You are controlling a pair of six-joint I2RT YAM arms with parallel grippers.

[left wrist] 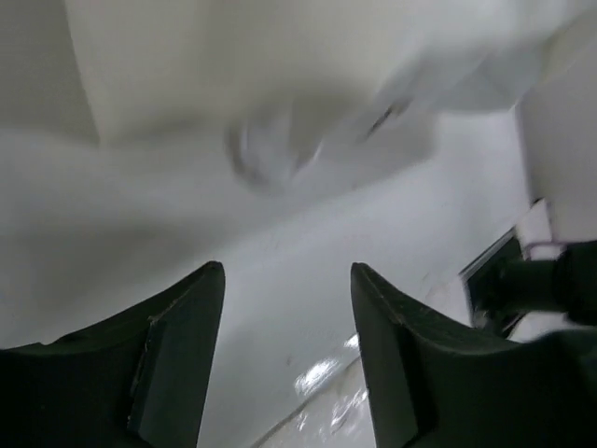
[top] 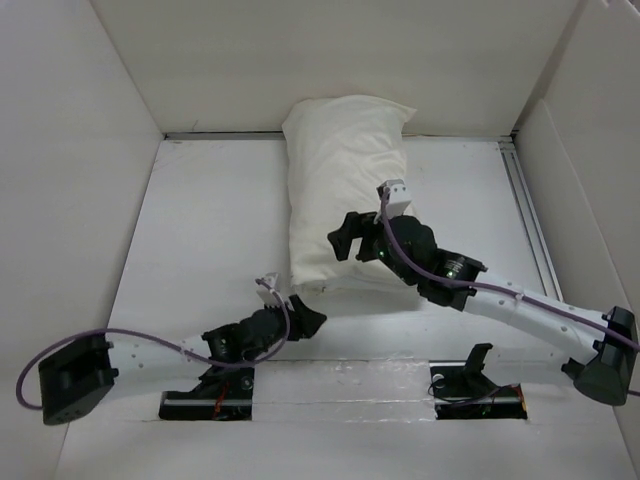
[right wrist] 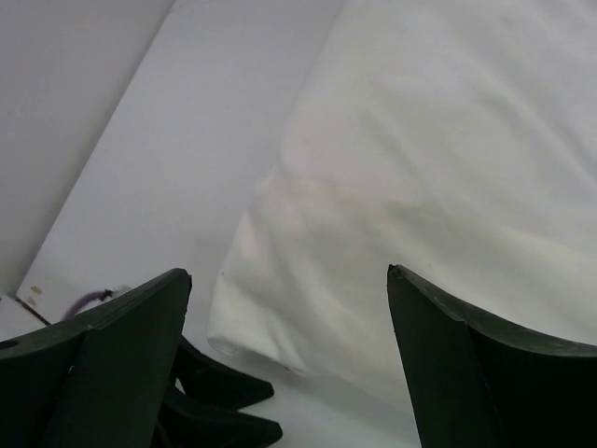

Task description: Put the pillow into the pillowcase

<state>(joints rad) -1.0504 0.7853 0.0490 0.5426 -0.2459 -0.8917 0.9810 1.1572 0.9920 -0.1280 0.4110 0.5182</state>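
Observation:
The pillowcase (top: pixel 345 190) is a cream cover lying plump and full at the middle back of the table, one end against the back wall. No separate white pillow shows; it is hidden. My right gripper (top: pixel 345 237) hovers over the cover's near half, open and empty, with cream fabric (right wrist: pixel 420 187) below its fingers (right wrist: pixel 289 275). My left gripper (top: pixel 305 320) sits just off the cover's near left corner, fingers apart, nothing between them (left wrist: pixel 287 271). In the left wrist view the pillowcase (left wrist: pixel 280 159) is a blur ahead. The left gripper's fingertips (right wrist: pixel 224 401) show beside the corner in the right wrist view.
White walls close in the table (top: pixel 210 220) on the left, back and right. A metal rail (top: pixel 530 220) runs along the right side. Two black stands (top: pixel 210 395) (top: pixel 475 385) sit at the near edge by the arm bases.

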